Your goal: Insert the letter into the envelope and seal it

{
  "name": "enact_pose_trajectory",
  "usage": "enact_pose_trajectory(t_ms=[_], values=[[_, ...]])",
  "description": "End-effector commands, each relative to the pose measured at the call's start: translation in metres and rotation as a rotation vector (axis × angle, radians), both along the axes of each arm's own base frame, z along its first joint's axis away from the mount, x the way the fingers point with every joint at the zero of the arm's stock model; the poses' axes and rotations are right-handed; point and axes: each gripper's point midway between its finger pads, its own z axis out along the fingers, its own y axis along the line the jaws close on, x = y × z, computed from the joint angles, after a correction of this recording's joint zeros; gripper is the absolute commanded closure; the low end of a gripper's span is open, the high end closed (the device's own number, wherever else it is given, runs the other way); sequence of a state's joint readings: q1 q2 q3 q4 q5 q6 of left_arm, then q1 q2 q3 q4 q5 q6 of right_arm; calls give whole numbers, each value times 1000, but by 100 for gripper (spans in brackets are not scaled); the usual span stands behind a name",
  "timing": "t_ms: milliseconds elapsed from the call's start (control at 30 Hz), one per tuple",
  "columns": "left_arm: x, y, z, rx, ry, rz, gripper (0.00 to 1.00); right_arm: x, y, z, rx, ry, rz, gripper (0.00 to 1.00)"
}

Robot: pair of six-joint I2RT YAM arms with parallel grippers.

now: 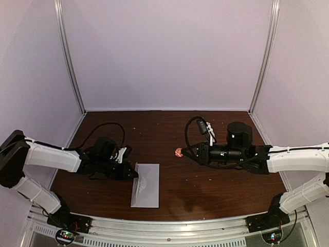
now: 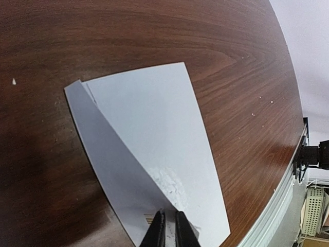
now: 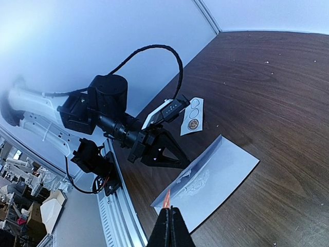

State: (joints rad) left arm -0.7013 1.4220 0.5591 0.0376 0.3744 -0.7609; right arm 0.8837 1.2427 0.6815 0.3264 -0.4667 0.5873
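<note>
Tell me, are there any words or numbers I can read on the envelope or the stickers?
No text can be read here.
The envelope: blank, only a shiny crinkled patch.
The sticker strip: its round stickers are too small to read.
The small orange piece: too small to read.

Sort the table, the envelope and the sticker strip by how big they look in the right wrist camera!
Biggest: table.
Next: envelope.
Smallest: sticker strip, though it lies farther from the camera.
</note>
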Motion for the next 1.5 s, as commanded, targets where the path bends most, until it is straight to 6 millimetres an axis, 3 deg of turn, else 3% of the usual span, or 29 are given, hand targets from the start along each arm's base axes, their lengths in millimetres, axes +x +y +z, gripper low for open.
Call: enact_pose_trajectory(t_ms=[0,333,800,1133,1467], values=[[14,-19,9,-34,-68,-42,93,6,3,-14,-29,26,-38,100],[14,-25,-16,-9,-43,-72,97,9,22,-47,-116,121,-43,100],[-1,-10,-51,68,12,-80,98,-6,72,-93,-156,313,43,100],[-7,-4,-59,90,22,-87,98,-15,106,-123,-179,429,89,100],[-10,-1,-64,108,27,-96,99,-11,127,-149,-180,499,88,100]])
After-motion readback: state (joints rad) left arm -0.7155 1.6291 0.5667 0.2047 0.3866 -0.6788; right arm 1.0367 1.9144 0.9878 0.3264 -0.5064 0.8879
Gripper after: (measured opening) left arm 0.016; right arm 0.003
